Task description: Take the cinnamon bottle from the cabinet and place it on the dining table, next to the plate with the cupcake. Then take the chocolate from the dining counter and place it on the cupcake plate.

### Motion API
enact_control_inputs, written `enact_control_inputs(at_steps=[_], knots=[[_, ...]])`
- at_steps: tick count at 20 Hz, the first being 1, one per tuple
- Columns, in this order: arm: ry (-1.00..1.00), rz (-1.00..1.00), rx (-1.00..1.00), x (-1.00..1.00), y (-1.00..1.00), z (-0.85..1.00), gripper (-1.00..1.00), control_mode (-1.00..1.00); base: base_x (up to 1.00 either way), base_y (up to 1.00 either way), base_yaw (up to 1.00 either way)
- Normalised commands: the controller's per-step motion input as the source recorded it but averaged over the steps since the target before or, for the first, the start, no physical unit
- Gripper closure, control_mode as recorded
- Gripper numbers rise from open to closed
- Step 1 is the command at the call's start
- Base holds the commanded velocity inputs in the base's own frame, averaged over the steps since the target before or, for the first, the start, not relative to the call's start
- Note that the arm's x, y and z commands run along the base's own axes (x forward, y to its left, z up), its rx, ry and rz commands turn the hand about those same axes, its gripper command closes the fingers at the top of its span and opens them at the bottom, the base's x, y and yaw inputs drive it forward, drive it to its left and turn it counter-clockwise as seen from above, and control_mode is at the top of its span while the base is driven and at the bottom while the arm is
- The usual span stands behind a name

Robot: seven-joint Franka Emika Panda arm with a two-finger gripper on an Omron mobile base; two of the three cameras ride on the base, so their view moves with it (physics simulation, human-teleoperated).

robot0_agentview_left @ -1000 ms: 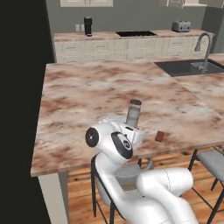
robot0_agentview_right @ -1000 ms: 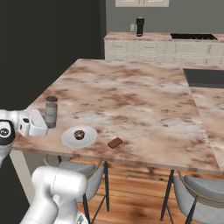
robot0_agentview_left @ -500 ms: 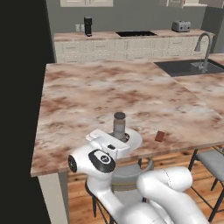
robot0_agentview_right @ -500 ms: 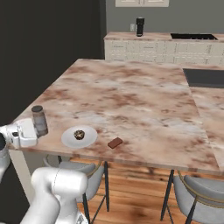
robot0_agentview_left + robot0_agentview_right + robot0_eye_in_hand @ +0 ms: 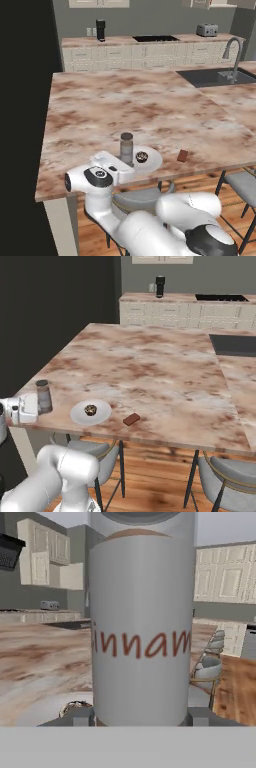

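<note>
Pink-brown marble spreads across the island tabletop [image 5: 125, 100], with cabinets and a cooktop along the back wall. Over the last second the arm has swung the cinnamon bottle [image 5: 126, 148] down and across to the near edge, and it now stands upright just beside the plate [image 5: 152, 159], at about nine o'clock from the cupcake [image 5: 141, 157]. The pincer [image 5: 120, 167] stays partly closed around the bottle's lower body, so nothing is released yet. Whether the base touches the marble I cannot tell. The chocolate [image 5: 182, 155] lies untouched at three o'clock of the plate, so, by my reckoning, the first placement is nearly done.
</note>
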Motion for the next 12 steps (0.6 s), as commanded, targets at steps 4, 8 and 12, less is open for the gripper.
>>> enact_control_inputs(at_steps=[4,8,12], knots=[[0.14,-0.10,0.00,0.45,0.27,-0.23,1.00,-1.00,0.00,0.00,0.00],[0.04,-0.05,-0.03,0.44,0.17,-0.35,1.00,-1.00,0.00,0.00,0.00],[0.00,-0.05,-0.05,0.32,0.03,-0.46,1.00,-1.00,0.00,0.00,0.00]])
